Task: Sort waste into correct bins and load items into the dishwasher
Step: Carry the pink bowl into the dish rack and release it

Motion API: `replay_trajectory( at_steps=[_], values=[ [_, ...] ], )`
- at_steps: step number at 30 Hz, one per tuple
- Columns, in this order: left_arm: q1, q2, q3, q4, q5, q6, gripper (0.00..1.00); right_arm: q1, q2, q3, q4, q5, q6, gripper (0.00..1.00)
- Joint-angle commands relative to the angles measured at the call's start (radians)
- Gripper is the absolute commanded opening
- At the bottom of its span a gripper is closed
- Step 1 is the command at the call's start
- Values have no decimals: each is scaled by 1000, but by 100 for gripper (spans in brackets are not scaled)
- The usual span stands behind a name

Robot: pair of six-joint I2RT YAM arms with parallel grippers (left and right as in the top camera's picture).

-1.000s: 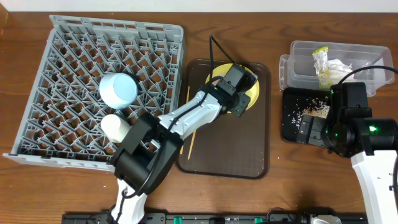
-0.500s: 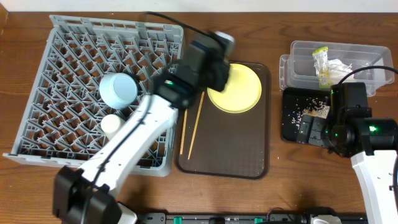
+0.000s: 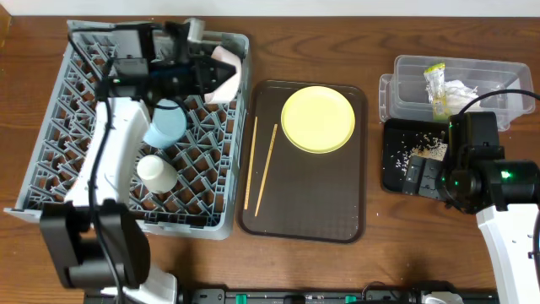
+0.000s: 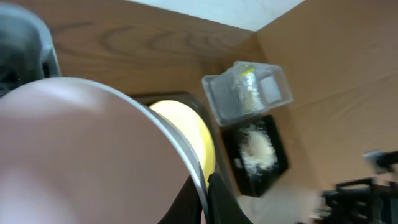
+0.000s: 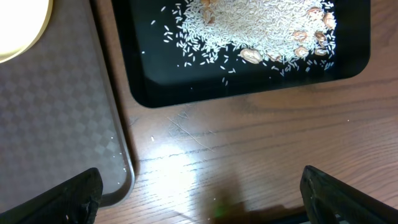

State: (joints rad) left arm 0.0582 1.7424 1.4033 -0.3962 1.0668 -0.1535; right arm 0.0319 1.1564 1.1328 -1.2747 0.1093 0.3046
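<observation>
White bowl (image 3: 226, 78), apparently tilted, over rack (image 3: 59, 127).

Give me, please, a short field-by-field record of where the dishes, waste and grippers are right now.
left gripper: shut on the white bowl, at the dish rack edge beside the brown tray
right gripper: open, empty, over the table by the black tray
in rack: light blue bowl, small white cup
on brown tray: yellow plate, two chopsticks
clear tub: snack wrapper, crumpled paper
in black tray: rice scraps
</observation>
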Motion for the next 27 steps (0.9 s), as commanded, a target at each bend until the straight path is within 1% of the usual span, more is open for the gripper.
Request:
replay_trajectory(
  at_steps=[1,3,4,9,10,11,15,18,19,21,22,23,24,26,27],
  values=[
    [64,87,8,-3,192,-14,6,-9,-5,15,0,14,9,99],
    [105,145,8,1,214,-51,6,-9,-5,15,0,14,9,99],
    [122,172,8,1,229,-51,6,-9,-5,15,0,14,8,99],
    [188,249,8,0,232,-100,6,-9,-5,15,-1,14,9,99],
    [203,254,8,0,231,-100,9,-9,-5,15,-1,14,9,99],
    [216,254,8,0,231,-100,17,-9,-5,15,-1,14,8,99],
    [277,253,8,-16,231,-100,53,-9,-5,15,-1,14,8,99],
    [305,253,8,-26,231,-100,60,-9,-5,15,-1,14,8,99],
    [310,252,8,-27,231,-100,65,-9,-5,15,-1,14,8,99],
    [317,243,8,-30,232,-116,67,-9,-5,15,-1,14,8,99],
    [319,237,8,-30,232,-119,71,-9,-5,15,-1,14,8,99],
    [319,224,8,-30,232,-119,76,-9,-5,15,-1,14,8,99],
    [318,205,8,-30,232,-119,79,-9,-5,15,-1,14,8,99],
    [317,167,8,-29,230,-117,81,-9,-5,15,-1,14,8,99],
    [316,123,8,-29,209,-117,84,-9,-5,15,-1,14,8,99]
  ],
)
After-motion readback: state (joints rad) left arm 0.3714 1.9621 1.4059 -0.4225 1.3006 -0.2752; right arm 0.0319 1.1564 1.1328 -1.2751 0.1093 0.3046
